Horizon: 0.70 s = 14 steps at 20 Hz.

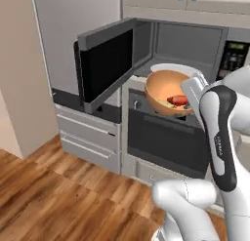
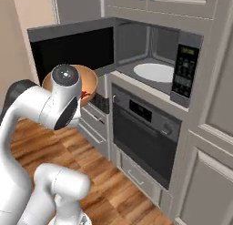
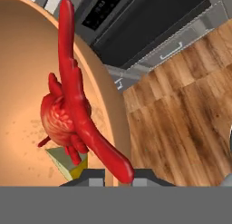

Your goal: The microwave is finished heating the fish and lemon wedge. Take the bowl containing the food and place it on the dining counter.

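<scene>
- Nearest the hand camera, the gripper (image 3: pixel 118 178) is clenched on the rim of the bowl (image 3: pixel 27 82), its dark tips rising on either side of the orange-brown wall.
- Inside the bowl, the fish (image 3: pixel 72 109) lies red and long against the inner side, with the lemon wedge (image 3: pixel 68 163) a pale yellow piece just below it, touching it.
- From the left base view the bowl (image 1: pixel 163 91) hangs in the air, tilted so its inside faces the camera, in front of the oven (image 1: pixel 163 137) and below the microwave's open mouth; the fish (image 1: pixel 177 99) shows near its lower wall.
- In the right base view the bowl (image 2: pixel 88 83) sits partly behind the arm's joint, over the wood floor (image 2: pixel 113 192) and clear of the cabinets.
- Farther back, the microwave (image 2: pixel 184 74) stands with its door (image 1: pixel 105 64) swung wide, and the white turntable plate (image 2: pixel 154 71) is bare.
- Judging by this, the bowl is out of the microwave, so the step in hand is the carry.
- The dining counter cannot be seen, so the next move likely calls for turning or driving toward it.
- The tilt looks risky; levelling the bowl before travel would keep the food in.
</scene>
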### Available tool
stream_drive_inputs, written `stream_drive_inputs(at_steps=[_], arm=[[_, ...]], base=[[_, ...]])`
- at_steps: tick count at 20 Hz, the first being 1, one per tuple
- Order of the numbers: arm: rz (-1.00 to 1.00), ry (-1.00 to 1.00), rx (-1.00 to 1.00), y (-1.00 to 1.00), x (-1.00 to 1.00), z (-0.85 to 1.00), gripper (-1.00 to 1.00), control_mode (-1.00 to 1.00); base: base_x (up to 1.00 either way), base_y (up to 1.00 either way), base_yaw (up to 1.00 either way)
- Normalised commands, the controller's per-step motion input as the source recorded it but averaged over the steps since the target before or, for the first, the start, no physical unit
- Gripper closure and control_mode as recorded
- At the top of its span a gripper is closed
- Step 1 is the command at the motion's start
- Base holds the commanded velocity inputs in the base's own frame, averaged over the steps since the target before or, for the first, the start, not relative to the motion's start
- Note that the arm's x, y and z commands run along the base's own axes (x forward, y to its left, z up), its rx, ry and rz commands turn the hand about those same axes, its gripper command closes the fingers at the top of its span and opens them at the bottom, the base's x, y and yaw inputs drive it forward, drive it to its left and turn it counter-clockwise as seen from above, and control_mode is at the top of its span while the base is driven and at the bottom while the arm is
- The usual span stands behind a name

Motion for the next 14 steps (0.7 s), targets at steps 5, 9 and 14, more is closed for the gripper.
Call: stream_drive_inputs(at_steps=[5, 9, 14], arm=[[0.0, 0.0, 0.0, 0.0, 0.0, 0.0, 1.0, 1.0], [0.0, 0.0, 0.0, 0.0, 0.0, 0.0, 1.0, 1.0], [0.0, 0.0, 0.0, 0.0, 0.0, 0.0, 1.0, 1.0]], base=[[-0.48, -0.19, 1.0], [-0.4, -0.12, 1.0], [-0.32, -0.02, 1.0]])
